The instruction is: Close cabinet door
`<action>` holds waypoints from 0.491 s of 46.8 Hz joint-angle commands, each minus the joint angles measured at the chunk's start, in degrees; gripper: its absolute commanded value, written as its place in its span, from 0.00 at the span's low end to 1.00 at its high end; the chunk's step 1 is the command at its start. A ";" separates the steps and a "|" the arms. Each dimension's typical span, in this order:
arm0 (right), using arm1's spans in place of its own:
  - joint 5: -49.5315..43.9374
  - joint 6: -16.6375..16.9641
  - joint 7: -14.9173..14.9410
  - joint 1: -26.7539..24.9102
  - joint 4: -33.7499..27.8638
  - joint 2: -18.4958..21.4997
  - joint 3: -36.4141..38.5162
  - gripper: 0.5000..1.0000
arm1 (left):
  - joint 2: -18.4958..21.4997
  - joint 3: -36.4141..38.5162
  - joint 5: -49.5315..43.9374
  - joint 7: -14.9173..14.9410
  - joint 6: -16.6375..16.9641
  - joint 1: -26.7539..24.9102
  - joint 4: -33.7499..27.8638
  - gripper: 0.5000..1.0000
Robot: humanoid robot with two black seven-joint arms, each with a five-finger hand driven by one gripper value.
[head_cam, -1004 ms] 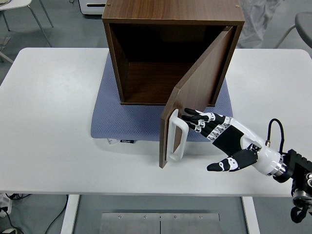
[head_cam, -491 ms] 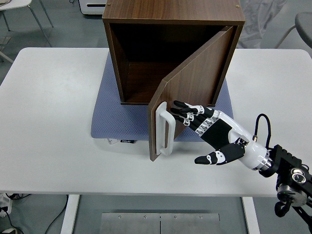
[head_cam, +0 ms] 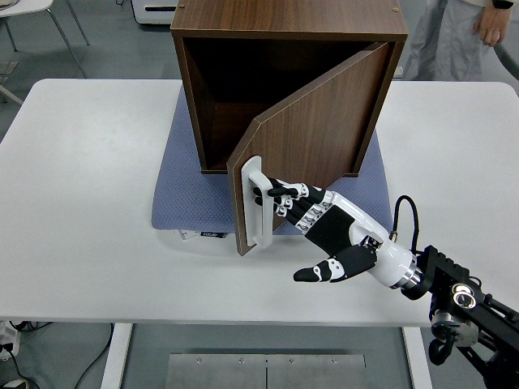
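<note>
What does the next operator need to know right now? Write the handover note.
Right hand: fingers open and extended, fingertips against the door by the white handle, pushing, not gripping.
Left hand: out of view.
Cabinet sits on the blue mat on the table.
Done: door swung partway shut over the last second.
Left: keep pushing until the door is flush.

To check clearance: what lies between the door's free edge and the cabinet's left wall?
Head view: only bare blue mat lies between door and left wall.

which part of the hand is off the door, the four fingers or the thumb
The thumb: it sticks out toward the near edge, clear of the door.
</note>
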 commanded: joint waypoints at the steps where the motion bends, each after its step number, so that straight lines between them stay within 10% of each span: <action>1: 0.02 -0.42 0.00 0.22 -0.84 0.20 0.00 1.00 | 0.00 0.00 0.04 0.01 0.00 0.00 -0.03 1.00; 23: 0.28 -4.90 0.00 3.39 -4.35 3.98 0.00 1.00 | 0.00 0.00 -0.04 0.01 0.00 0.00 -0.03 1.00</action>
